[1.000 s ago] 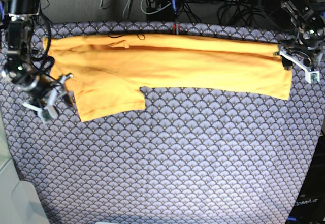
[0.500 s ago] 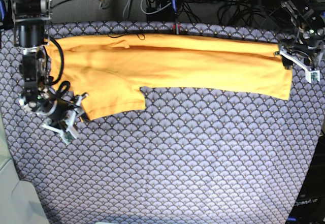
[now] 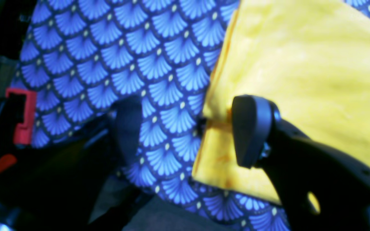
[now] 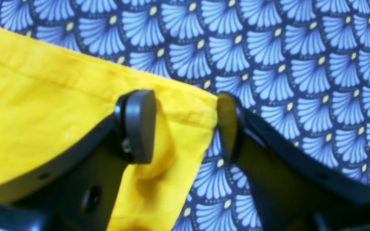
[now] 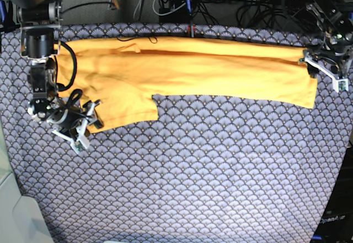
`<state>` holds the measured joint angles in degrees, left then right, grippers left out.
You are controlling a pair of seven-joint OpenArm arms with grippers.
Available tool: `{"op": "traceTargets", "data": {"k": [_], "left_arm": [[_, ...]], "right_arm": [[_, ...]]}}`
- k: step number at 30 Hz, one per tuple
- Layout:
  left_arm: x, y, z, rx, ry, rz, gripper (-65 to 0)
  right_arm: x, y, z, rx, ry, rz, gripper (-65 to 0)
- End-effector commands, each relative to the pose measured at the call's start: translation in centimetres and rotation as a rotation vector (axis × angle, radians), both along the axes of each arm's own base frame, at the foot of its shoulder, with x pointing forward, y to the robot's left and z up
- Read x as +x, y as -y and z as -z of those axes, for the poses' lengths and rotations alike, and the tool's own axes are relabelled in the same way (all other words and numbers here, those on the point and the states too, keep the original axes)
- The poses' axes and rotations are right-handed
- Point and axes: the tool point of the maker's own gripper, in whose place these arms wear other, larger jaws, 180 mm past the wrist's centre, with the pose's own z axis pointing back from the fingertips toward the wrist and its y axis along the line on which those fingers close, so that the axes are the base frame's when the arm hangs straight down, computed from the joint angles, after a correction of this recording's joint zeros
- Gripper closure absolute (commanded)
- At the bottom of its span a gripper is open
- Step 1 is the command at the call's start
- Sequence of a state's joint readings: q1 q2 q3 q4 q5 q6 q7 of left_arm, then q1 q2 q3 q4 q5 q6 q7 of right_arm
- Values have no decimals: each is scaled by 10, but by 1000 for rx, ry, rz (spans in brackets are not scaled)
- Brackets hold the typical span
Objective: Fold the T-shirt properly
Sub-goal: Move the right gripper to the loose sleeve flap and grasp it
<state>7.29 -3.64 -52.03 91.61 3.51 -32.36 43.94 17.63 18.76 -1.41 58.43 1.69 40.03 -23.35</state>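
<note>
Lying along the far half of the cloth [image 5: 193, 171], the shirt [image 5: 182, 69] is a long folded orange band, with one sleeve flap hanging toward the near side at the base view's left.

Right gripper [image 4: 186, 126], at the base view's left, sits at the sleeve's lower corner. Jaws apart. Wrist view: one finger [image 4: 138, 125] rests over the yellow fabric, just inside the hem; the other finger [image 4: 228, 126] stands on the patterned cloth, touching or just beside the sleeve's outer edge. The corner lies between them, not pinched. Fabric bunches slightly under the inner finger.

Left gripper [image 3: 188, 131], at the base view's right, sits at the shirt's far-right end, near the table's edge. Jaws apart. Wrist view: one finger [image 3: 252, 128] lies over the shirt's hem, just inside its edge; the other finger [image 3: 127, 125], blurred, is over bare patterned cloth, apart from the fabric. The shirt's side edge runs between the two fingers, nearer the one on the fabric. Whether that finger presses the fabric or only hovers, cannot tell.

A red part [image 3: 21, 115] shows at that wrist view's left edge, blurred.
</note>
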Motion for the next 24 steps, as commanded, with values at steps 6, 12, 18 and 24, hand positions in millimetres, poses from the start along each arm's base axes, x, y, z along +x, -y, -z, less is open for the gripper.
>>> {"op": "traceTargets", "data": {"k": [6, 12, 18, 24], "left_arm": [[8, -5, -13, 22, 44, 0, -427], [8, -5, -13, 23, 45, 1, -427], [8, -4, -12, 20, 43, 0, -427], [8, -4, -12, 20, 43, 0, -427]], "right_arm": [[15, 11, -19, -7, 56, 11, -318], [17, 16, -23, -15, 63, 15, -317], [25, 16, -31, -15, 83, 15, -318], [22, 16, -27, -15, 74, 15, -318]]}}
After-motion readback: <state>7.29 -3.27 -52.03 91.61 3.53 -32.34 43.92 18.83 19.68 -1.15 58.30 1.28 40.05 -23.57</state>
